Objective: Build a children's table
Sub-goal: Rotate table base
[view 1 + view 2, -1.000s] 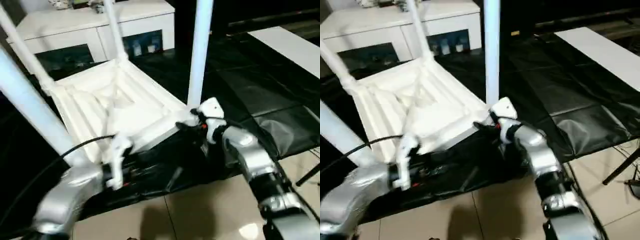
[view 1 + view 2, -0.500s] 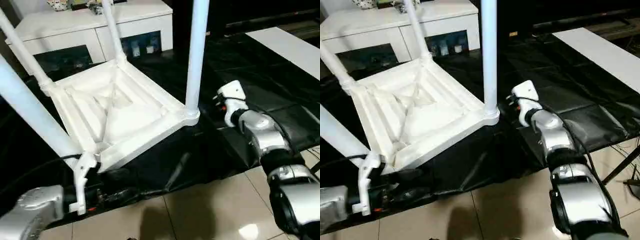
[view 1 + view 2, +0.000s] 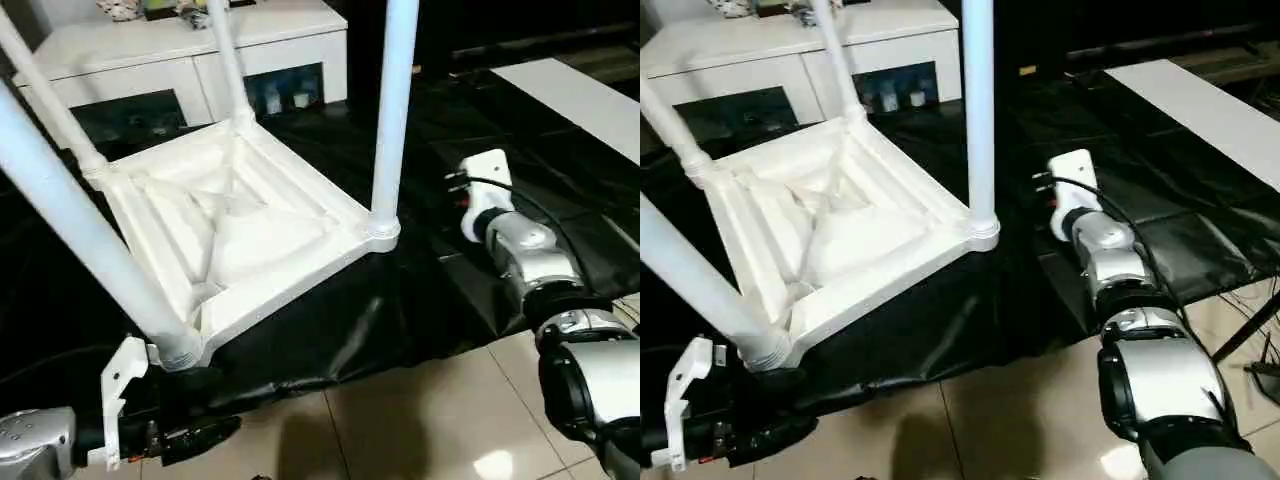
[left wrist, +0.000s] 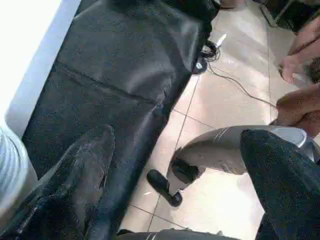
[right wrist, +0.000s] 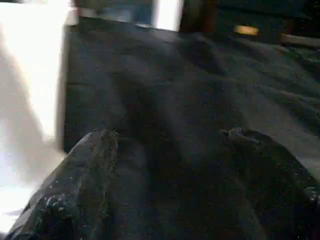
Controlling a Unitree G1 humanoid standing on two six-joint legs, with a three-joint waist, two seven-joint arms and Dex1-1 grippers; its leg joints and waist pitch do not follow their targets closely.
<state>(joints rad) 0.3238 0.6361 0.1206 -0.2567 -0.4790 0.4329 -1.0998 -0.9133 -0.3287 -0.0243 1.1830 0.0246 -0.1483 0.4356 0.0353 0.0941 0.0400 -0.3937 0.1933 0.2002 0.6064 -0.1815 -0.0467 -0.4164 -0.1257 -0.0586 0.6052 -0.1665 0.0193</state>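
Children's table (image 3: 235,235), a white plastic rectangular top with raised rim and four long white tapered tubular legs, lies upside down on the black-covered tabletop (image 3: 480,160), legs pointing up.

Grippers. Your left gripper (image 4: 175,165) hangs low at the near edge of the tabletop, over the tiled floor (image 3: 400,420), just below the nearest leg socket (image 3: 178,352); the left wrist view shows its two black fingers (image 4: 82,170) spread wide with nothing between them. Your right gripper (image 5: 170,165) sits over the black cover to the right of the near-right leg (image 3: 390,110), apart from it, fingers also wide and empty.

Work piece. All four legs appear seated: the nearest leg (image 3: 80,220) in the near-left corner, two more at the far corners (image 3: 228,60) (image 3: 45,95). Neither gripper touches the table.

Step in hand. Judged from this layout, leg fitting looks complete and both arms stand clear. The next move probably calls for checking that each socket is tight, then gripping the rim on both sides and turning the table onto its feet; the long legs may swing towards the white cabinet with dark glass doors (image 3: 200,60) behind.

Containers. The cabinet shelf behind the glass holds small items too indistinct to name. The ribbed underside of the table top holds nothing.
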